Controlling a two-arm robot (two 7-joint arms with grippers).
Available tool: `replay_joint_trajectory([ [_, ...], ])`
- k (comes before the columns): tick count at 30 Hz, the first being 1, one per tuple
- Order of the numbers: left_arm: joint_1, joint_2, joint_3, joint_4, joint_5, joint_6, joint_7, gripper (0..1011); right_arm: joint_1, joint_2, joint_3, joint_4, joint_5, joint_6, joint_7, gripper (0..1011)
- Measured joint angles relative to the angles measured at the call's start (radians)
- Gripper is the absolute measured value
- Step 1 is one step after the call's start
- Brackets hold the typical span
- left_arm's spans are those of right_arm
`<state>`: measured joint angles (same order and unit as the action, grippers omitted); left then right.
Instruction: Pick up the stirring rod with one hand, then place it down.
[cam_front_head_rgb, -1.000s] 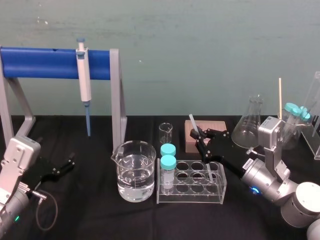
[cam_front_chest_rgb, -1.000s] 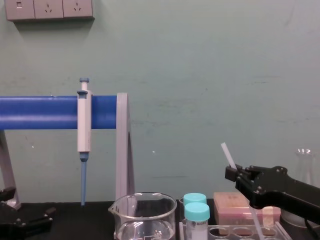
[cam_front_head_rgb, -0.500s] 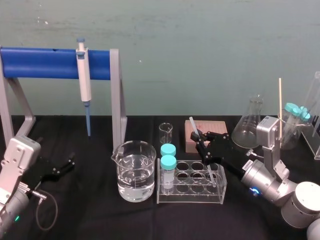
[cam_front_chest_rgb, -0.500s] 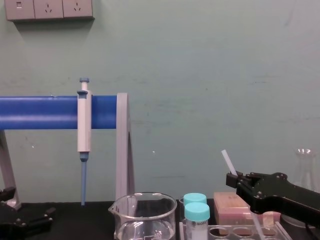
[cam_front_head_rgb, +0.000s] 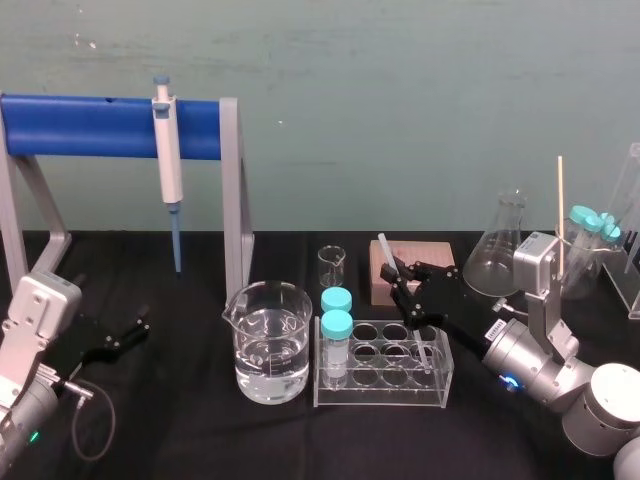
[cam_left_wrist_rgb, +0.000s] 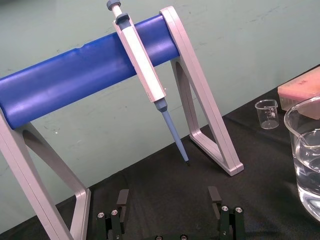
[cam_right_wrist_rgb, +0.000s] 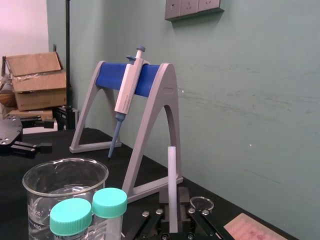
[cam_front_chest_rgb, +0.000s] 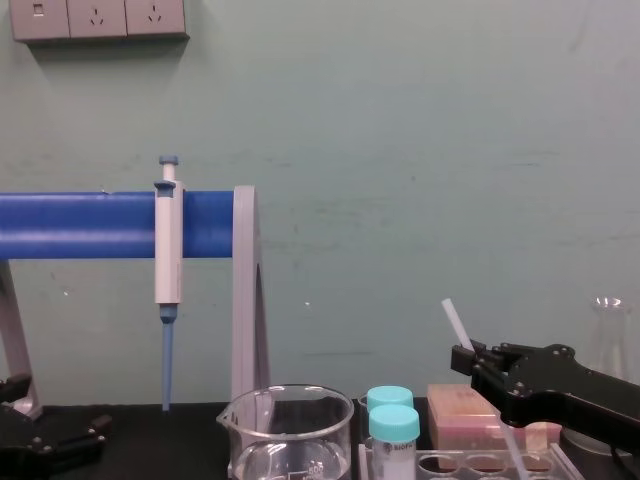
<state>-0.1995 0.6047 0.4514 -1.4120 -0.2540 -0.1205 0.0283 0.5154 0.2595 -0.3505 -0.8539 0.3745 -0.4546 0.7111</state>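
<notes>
Stirring rod (cam_front_head_rgb: 386, 250): tilted, lower end among rack (cam_front_head_rgb: 378, 392) wells.
Right gripper (cam_front_head_rgb: 404, 284): clamped on rod, above rack.
Left gripper (cam_front_head_rgb: 128, 333): fingers spread, well left of rack.
Risk: tilted rod snagging rack wall.

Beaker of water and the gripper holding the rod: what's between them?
In head view, two teal-capped tubes in the clear rack stand between the beaker and the right gripper; the left gripper rests far left.

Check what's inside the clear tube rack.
Two teal-capped tubes stand at the rack's left end. The right hand holds the stirring rod slanting into its right side; the tip's exact hole is unclear. Other holes look empty.
</notes>
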Motion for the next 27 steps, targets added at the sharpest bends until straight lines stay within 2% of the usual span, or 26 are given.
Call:
replay_joint_trajectory([
  [5, 0.000, 0.000, 0.000, 0.000, 0.000, 0.000, 0.000, 1000, 0.000, 0.000, 0.000, 0.000, 0.000, -0.001, 0.000, 238],
  [6, 0.000, 0.000, 0.000, 0.000, 0.000, 0.000, 0.000, 1000, 0.000, 0.000, 0.000, 0.000, 0.000, -0.001, 0.000, 296],
  [9, 0.000, 0.000, 0.000, 0.000, 0.000, 0.000, 0.000, 1000, 0.000, 0.000, 0.000, 0.000, 0.000, -0.002, 0.000, 357],
  [10, 0.000, 0.000, 0.000, 0.000, 0.000, 0.000, 0.000, 1000, 0.000, 0.000, 0.000, 0.000, 0.000, -0.002, 0.000, 411],
  [13, 0.000, 0.000, 0.000, 0.000, 0.000, 0.000, 0.000, 1000, 0.000, 0.000, 0.000, 0.000, 0.000, -0.002, 0.000, 471],
  [16, 0.000, 0.000, 0.000, 0.000, 0.000, 0.000, 0.000, 1000, 0.000, 0.000, 0.000, 0.000, 0.000, -0.002, 0.000, 618],
  [19, 0.000, 0.000, 0.000, 0.000, 0.000, 0.000, 0.000, 1000, 0.000, 0.000, 0.000, 0.000, 0.000, -0.002, 0.000, 673],
  [25, 0.000, 0.000, 0.000, 0.000, 0.000, 0.000, 0.000, 1000, 0.000, 0.000, 0.000, 0.000, 0.000, -0.002, 0.000, 889],
  [26, 0.000, 0.000, 0.000, 0.000, 0.000, 0.000, 0.000, 1000, 0.000, 0.000, 0.000, 0.000, 0.000, -0.002, 0.000, 889],
  [27, 0.000, 0.000, 0.000, 0.000, 0.000, 0.000, 0.000, 1000, 0.000, 0.000, 0.000, 0.000, 0.000, -0.002, 0.000, 934],
])
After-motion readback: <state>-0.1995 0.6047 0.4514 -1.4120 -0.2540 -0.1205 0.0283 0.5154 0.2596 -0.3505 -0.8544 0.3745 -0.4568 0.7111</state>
